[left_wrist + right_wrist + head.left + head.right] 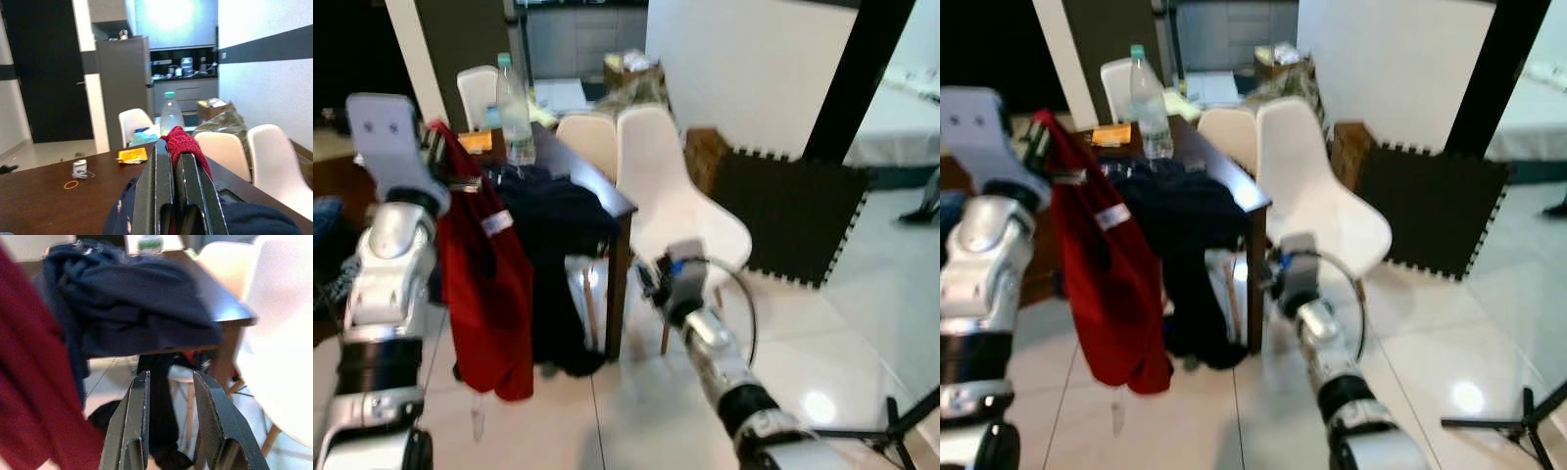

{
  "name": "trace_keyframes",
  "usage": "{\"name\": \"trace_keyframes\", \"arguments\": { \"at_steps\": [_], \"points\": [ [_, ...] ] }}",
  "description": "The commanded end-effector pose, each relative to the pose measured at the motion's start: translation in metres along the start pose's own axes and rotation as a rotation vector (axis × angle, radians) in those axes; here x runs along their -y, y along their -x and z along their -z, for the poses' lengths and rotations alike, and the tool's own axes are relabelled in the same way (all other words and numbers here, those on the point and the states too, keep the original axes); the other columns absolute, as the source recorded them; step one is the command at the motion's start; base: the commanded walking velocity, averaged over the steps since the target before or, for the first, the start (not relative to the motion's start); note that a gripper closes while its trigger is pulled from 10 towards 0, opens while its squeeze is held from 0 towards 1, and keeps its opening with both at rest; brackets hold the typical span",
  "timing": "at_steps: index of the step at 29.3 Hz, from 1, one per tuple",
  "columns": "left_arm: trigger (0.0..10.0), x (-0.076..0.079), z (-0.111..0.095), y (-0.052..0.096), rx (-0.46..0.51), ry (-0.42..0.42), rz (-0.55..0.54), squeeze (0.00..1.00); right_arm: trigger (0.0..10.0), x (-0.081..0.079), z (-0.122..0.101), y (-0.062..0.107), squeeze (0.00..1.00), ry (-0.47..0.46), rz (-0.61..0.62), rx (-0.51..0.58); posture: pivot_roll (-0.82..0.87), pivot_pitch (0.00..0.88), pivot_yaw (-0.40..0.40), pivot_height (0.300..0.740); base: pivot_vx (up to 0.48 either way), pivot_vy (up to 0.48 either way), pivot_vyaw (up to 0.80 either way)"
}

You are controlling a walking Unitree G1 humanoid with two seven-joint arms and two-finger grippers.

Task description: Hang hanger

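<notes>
The left hand (173,161) is raised beside the dark wooden table (607,191), its two black fingers pressed together on the top edge of a red garment (489,284), which hangs straight down from that pinch almost to the tiled floor (636,411). No hanger frame or hook can be made out in the folds; if one is inside, the cloth hides it. The right hand (168,406) sits lower, near the table's corner, with its fingers spread apart and nothing between them; it faces a dark navy garment (553,211) heaped on the table and spilling over the edge. A clear water bottle (514,108) stands behind that heap, and white chairs (671,196) stand just beside the table.

The red garment looks soft, limp and light, likely to swing and slip under a small pinch. A firmer hold would be at the collar or shoulder seam, where the cloth bunches thick
</notes>
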State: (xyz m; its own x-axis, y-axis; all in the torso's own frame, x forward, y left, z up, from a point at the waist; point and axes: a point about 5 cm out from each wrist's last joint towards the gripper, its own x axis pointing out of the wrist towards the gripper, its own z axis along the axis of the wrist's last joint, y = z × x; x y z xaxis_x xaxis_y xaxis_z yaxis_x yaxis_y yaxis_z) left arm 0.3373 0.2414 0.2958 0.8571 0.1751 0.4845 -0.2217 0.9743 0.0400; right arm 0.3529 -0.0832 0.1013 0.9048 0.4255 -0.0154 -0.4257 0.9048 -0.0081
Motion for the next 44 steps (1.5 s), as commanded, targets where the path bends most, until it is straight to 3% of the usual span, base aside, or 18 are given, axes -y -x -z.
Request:
{"name": "trace_keyframes", "arguments": {
  "at_steps": [1, 7, 10, 12, 19, 26, 28, 37, 44],
  "points": [
    [10.0, 0.0, -0.014, -0.003, 0.048, -0.014, -0.001, 0.0, 10.0, 0.004, 0.001, 0.002, 0.0, 0.013, 0.006, -0.004, 0.15, 0.0, 0.016, 0.74, 0.368, 0.0, 0.8],
    [10.0, -0.012, -0.043, -0.015, 0.128, -0.067, -0.021, 0.0, 10.0, 0.003, -0.001, 0.001, 0.0, -0.024, 0.017, 0.015, 0.16, 0.0, 0.012, 0.74, 0.369, 0.0, 0.13],
    [10.0, -0.018, -0.048, -0.017, 0.137, -0.084, -0.036, 0.0, 10.0, 0.004, -0.001, 0.001, 0.0, -0.025, 0.018, 0.014, 0.16, 0.0, 0.011, 0.74, 0.372, 0.0, 0.0],
    [10.0, -0.033, -0.06, -0.022, 0.165, -0.124, -0.068, 0.0, 10.0, 0.004, -0.001, 0.002, 0.0, -0.024, 0.015, 0.013, 0.16, 0.0, 0.006, 0.74, 0.373, 0.0, 0.0],
    [10.0, -0.057, -0.094, -0.031, 0.245, -0.19, -0.132, 0.0, 10.0, 0.005, -0.001, 0.002, 0.0, -0.026, 0.015, 0.01, 0.17, 0.0, -0.003, 0.74, 0.372, 0.0, 0.0],
    [10.0, -0.07, -0.104, -0.038, 0.24, -0.249, -0.137, 0.0, 10.0, 0.002, -0.001, 0.0, 0.0, -0.033, 0.007, 0.009, 0.19, 0.0, -0.007, 0.74, 0.373, 0.0, 0.0],
    [10.0, -0.07, -0.104, -0.038, 0.24, -0.249, -0.137, 0.0, 10.0, 0.002, -0.001, 0.0, 0.0, -0.033, 0.007, 0.009, 0.19, 0.0, -0.007, 0.74, 0.382, 0.0, 0.0],
    [10.0, -0.033, -0.076, -0.044, 0.119, -0.268, 0.042, 0.0, 10.0, 0.003, 0.002, 0.003, 0.0, -0.04, 0.018, 0.006, 0.18, 0.0, 0.004, 0.74, 0.378, 0.0, 0.0],
    [10.0, -0.023, -0.072, -0.048, 0.111, -0.256, 0.086, 0.0, 10.0, 0.006, 0.003, 0.005, 0.0, -0.041, 0.032, 0.004, 0.18, 0.0, 0.006, 0.74, 0.377, 0.0, 0.0]
  ]
}}
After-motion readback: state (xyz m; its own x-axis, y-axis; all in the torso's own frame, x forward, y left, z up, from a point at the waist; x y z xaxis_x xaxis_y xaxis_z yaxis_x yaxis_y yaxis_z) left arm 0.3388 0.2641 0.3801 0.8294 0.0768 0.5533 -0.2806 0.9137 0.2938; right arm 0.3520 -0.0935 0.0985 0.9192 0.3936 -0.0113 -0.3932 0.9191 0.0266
